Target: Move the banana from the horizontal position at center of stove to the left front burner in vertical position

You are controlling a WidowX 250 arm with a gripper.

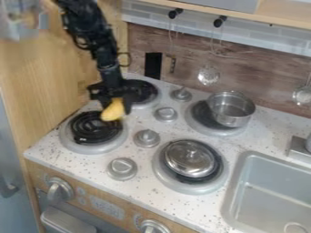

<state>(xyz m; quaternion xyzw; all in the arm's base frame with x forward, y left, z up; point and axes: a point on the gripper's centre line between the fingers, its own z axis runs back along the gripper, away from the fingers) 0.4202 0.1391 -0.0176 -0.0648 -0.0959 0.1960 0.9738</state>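
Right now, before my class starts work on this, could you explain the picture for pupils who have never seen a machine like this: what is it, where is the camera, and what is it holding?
The machine is a black robot arm, entering from the top edge. Its hand is a two-finger gripper, which holds a yellow toy banana near the back of the left front burner. The single picture comes from a fixed camera looking down at a slant on a toy stove. A metal pot sits at the right back burner, a round metal lid at the right front one. Beside them is a sink.
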